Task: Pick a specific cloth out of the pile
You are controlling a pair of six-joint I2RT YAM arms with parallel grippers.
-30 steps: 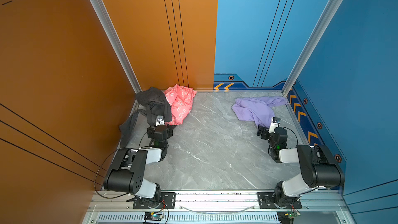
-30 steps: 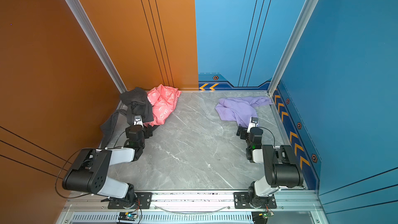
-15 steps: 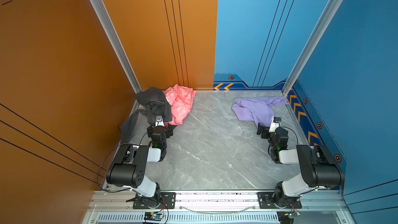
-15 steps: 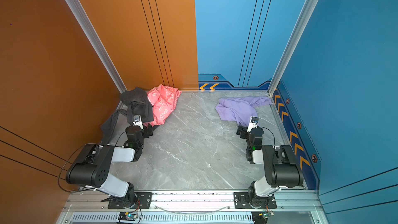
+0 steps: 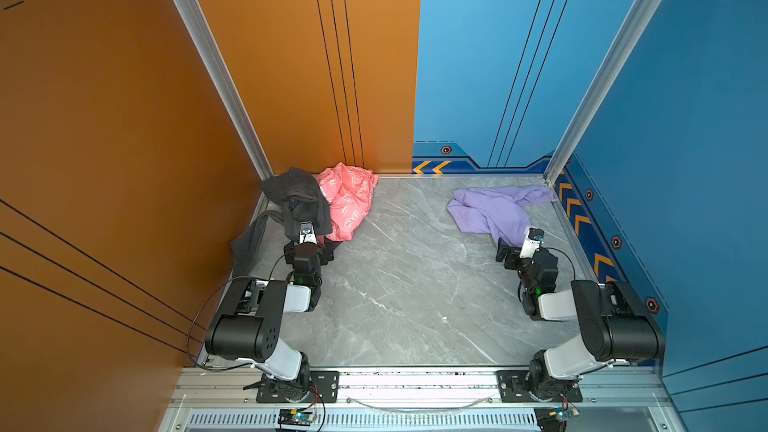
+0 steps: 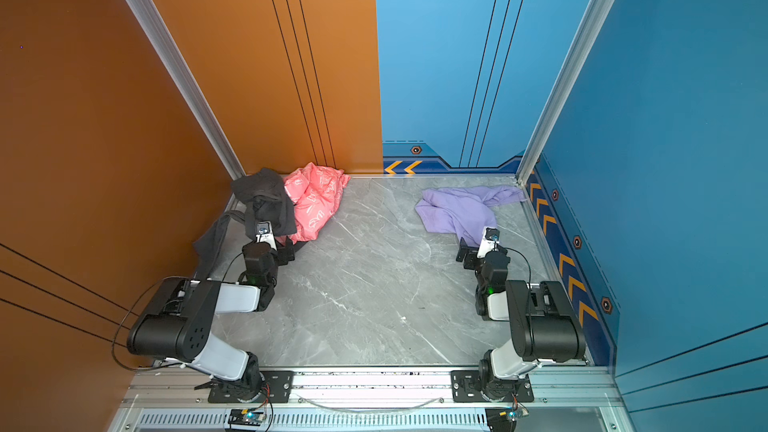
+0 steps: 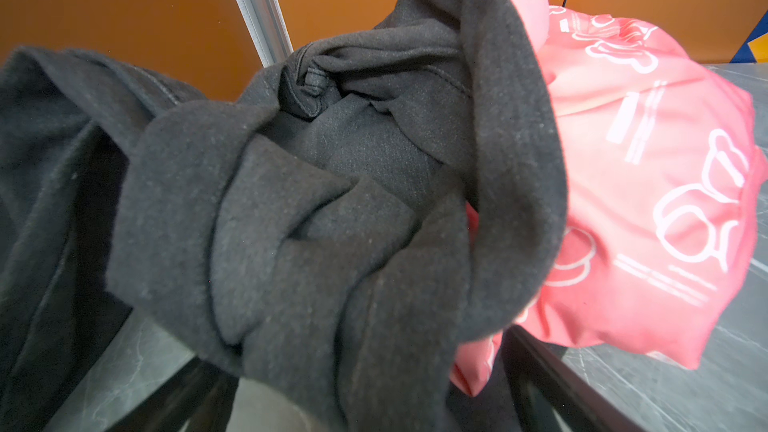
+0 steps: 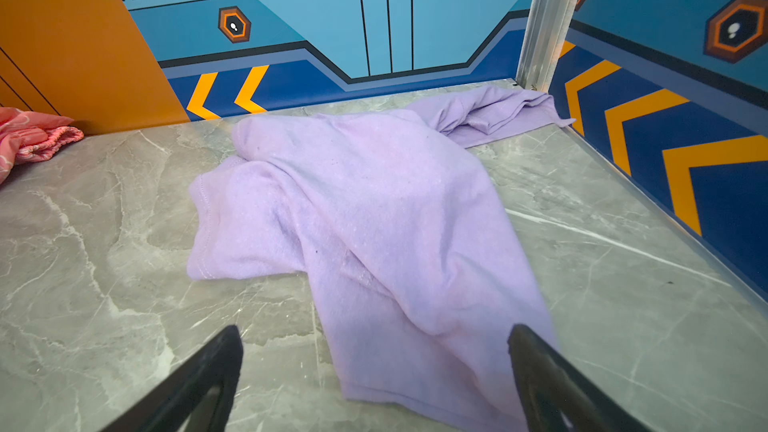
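The lavender cloth point(image 5: 494, 211) sits by itself around 2 o'clock on the grey marble surface point(image 5: 415, 292). It's well apart from the pile point(image 5: 324, 201) at 10 o'clock, where the dark grey garment point(image 7: 332, 201) flops over the pink garment point(image 7: 644, 180). The pink one's white print is outlined blobs and stripes, nothing readable as words. The right gripper point(image 8: 376, 334) is spread wide, the cloth's near end lying between its fingers, unpinched. The left gripper point(image 7: 365, 388) is spread too, the dark garment's edge hanging between its fingers.
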